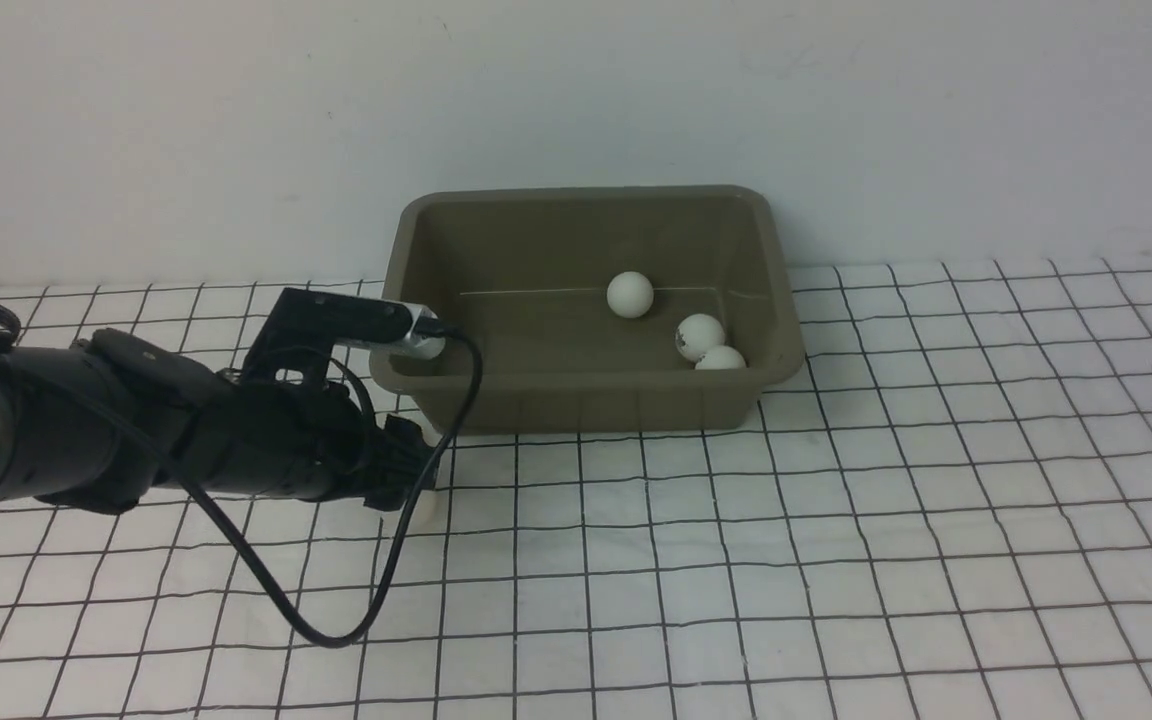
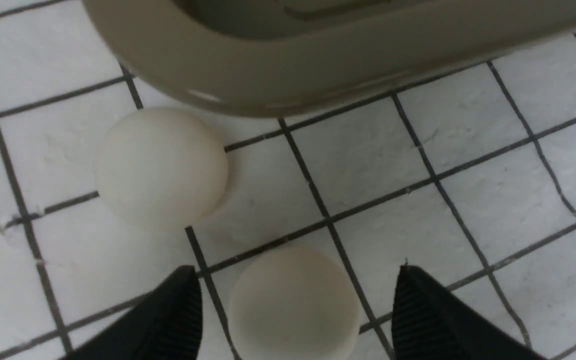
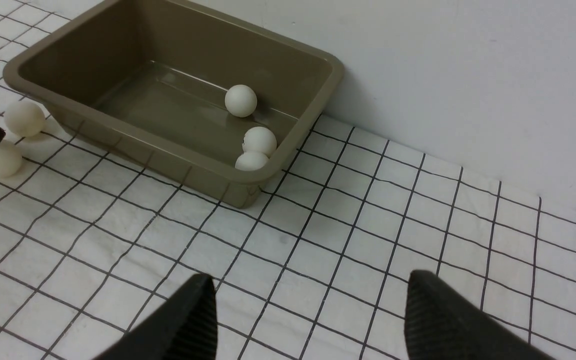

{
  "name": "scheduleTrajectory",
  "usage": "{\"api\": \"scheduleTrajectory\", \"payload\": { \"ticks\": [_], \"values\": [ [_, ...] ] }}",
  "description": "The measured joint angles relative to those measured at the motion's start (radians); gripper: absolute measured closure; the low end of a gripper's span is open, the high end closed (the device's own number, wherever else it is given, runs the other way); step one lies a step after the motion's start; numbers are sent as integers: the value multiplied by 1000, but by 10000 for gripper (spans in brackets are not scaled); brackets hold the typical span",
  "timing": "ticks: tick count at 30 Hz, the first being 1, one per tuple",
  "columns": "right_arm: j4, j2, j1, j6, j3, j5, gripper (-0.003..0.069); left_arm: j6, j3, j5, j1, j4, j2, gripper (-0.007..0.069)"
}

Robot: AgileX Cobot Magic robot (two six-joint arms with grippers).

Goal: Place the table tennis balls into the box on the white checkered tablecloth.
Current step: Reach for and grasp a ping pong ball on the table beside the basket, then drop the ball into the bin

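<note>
Straddling one ball (image 2: 293, 305) beside the box (image 2: 248, 65), left jaws spread wide.

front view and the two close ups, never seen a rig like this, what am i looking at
A robot with two arms, each ending in a two-fingered tool. The front view looks forward from between the arms; the close-ups come from wrist cameras. On a checkered tablecloth stands an olive box holding three white balls. Two more balls lie outside beside it. The left tool stands open around one of them, not gripping. The right tool is open and empty.
</note>
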Motion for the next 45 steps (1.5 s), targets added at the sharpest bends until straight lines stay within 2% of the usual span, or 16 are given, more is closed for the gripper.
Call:
{"api": "scheduleTrajectory", "payload": {
  "ticks": [9,12,16,24,34,37,39,43,45],
  "values": [
    [0,0,0,-2,0,-8,198,2,0,0,-5,-29,61,177],
    [0,0,0,-3,0,-9,198,8,0,1,-5,-34,66,279],
    [0,0,0,-3,0,-9,198,19,0,12,-5,-36,64,279],
    [0,0,0,-15,0,-10,198,26,0,131,-6,-30,4,279],
    [0,0,0,-22,0,-10,198,46,0,343,-6,-21,-141,279],
    [0,0,0,-22,0,-10,198,120,-11,403,-8,-29,-177,279],
    [0,0,0,-22,0,-10,198,234,-61,407,-8,-105,-196,279],
    [0,0,0,-24,0,-10,198,368,-152,274,-9,-270,-154,279],
    [0,0,0,-25,0,-10,198,391,-187,232,-9,-311,-124,279]
  ]
}}
